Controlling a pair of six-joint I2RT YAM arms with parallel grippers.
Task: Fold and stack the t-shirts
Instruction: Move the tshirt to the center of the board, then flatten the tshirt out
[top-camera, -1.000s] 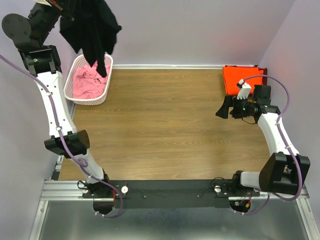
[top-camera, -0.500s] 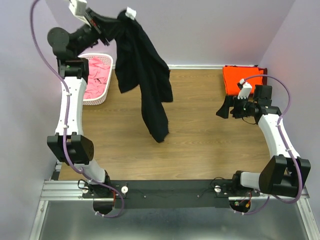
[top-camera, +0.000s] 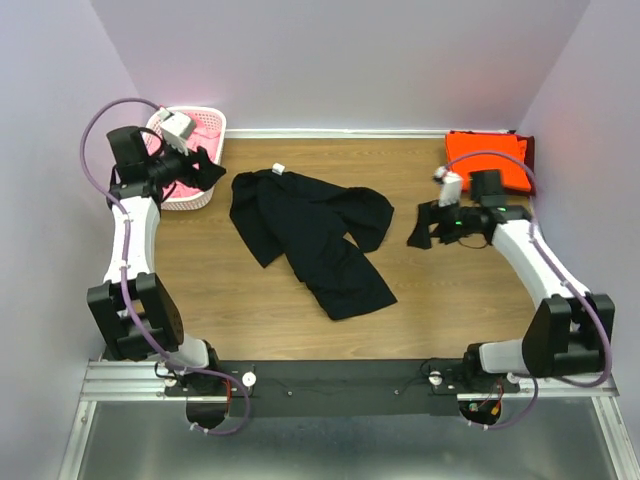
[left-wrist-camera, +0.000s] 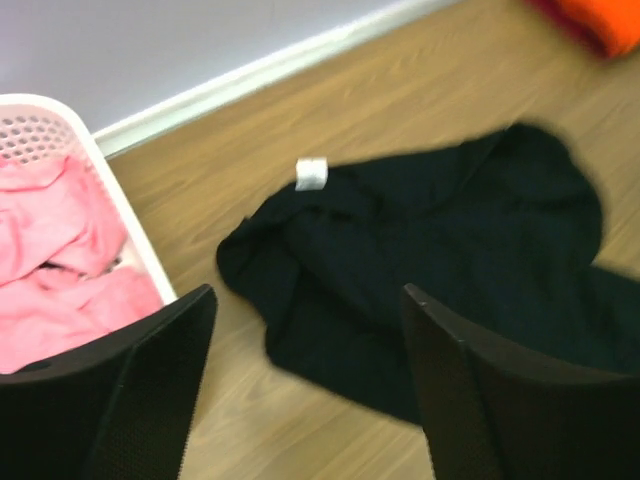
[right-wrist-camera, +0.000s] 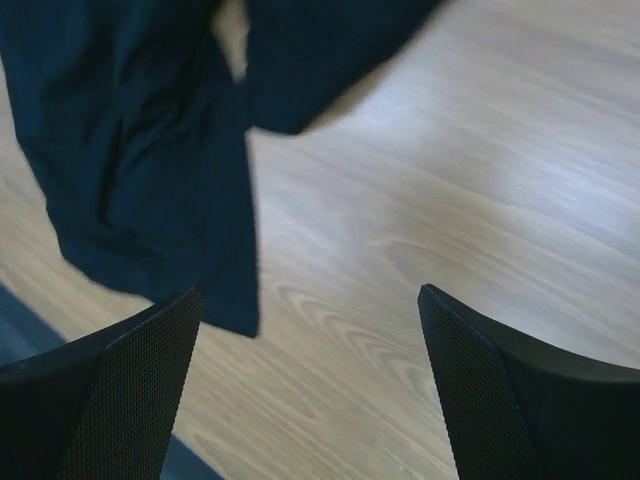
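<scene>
Black cloth takes the middle of the wooden tabletop (top-camera: 450, 310): the black t-shirt (top-camera: 310, 235) lies unfolded and rumpled, running from a little short of the back edge down towards the near side, left of centre. A small white tag (top-camera: 279, 168) sticks up at its far edge. One sleeve reaches out to the right.

At the far left corner stands the white lattice basket (top-camera: 185, 203), with the pink t-shirts (top-camera: 205, 128) heaped inside it. The left jaws hover at the basket's near right corner, spread wide with nothing between them. They are just left of the black shirt and apart from it. The left wrist view shows the basket rim on one side and the shirt's crumpled edge ahead.

The orange t-shirt (top-camera: 487, 158) sits folded in the far right corner, against the back wall. A dark maroon t-shirt (top-camera: 527, 150) shows along its right side, next to the right wall. The right jaws hang just right of the black shirt's outstretched sleeve, not touching it, likewise wide apart and empty.

Bare wood lies along the whole near edge in front of the shirt. More is open to the near left of it, below the basket. A broad patch is bare on the right under the right arm, and a strip runs along the back edge between the basket and the orange shirt.
</scene>
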